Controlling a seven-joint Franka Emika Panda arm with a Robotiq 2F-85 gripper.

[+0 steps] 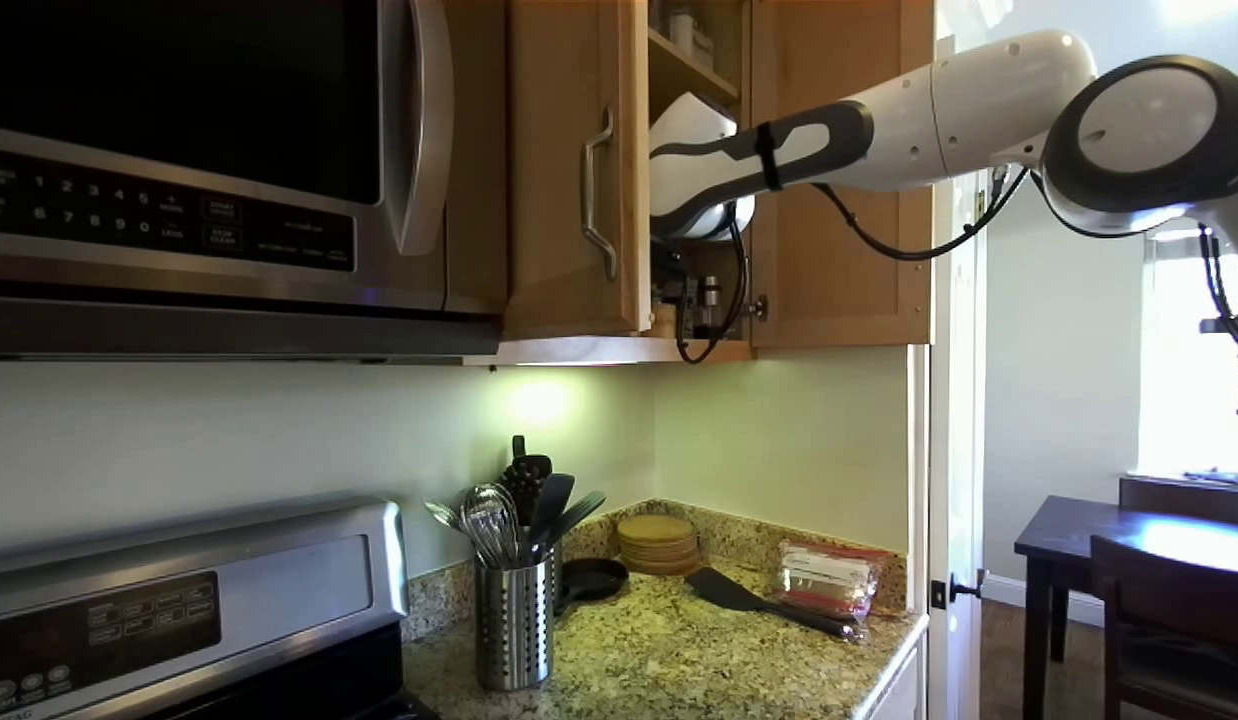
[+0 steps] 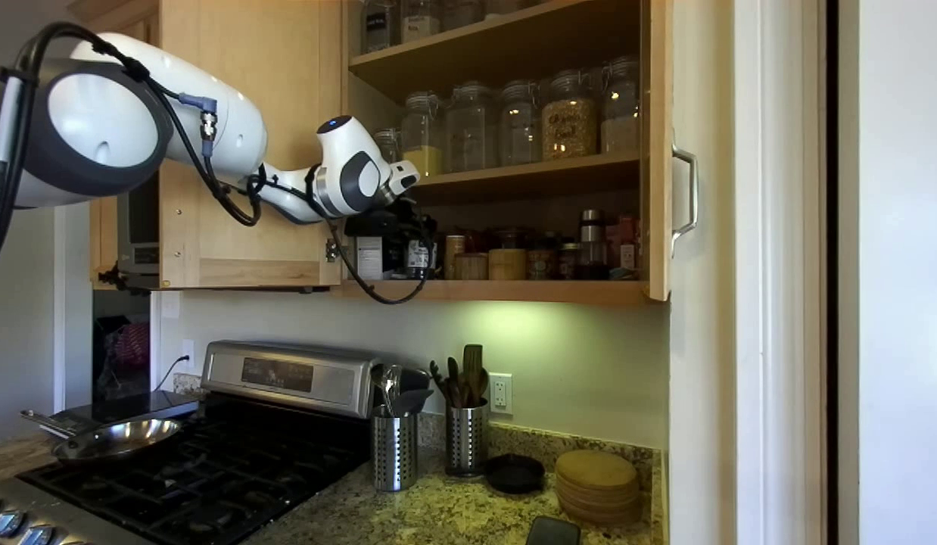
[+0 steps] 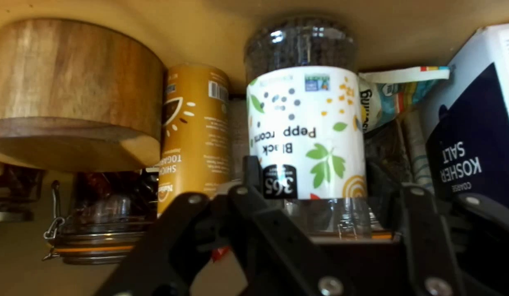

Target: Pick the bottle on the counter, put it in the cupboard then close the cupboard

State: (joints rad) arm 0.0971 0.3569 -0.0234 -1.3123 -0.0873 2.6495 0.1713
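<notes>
So, going left to right in my upside-down wrist view: first a round wooden container [image 3: 73,92], then a mustard-coloured canister [image 3: 195,131], then my gripper [image 3: 314,176] with the peppercorn bottle [image 3: 306,131] sitting smack between its fingertips [image 3: 251,174]. One tip overlaps the bottle's edge a bit, and the blurry one opposite is right up beside it. They're spread roughly as wide as the bottle, but honestly I can't tell if I'm gripping it or just bracketing it. Further right there's a kosher salt box [image 3: 476,135]. In an exterior view the bottle's down at the bottom shelf [image 2: 514,291] inside the cupboard [image 2: 529,171], which stands open.
</notes>
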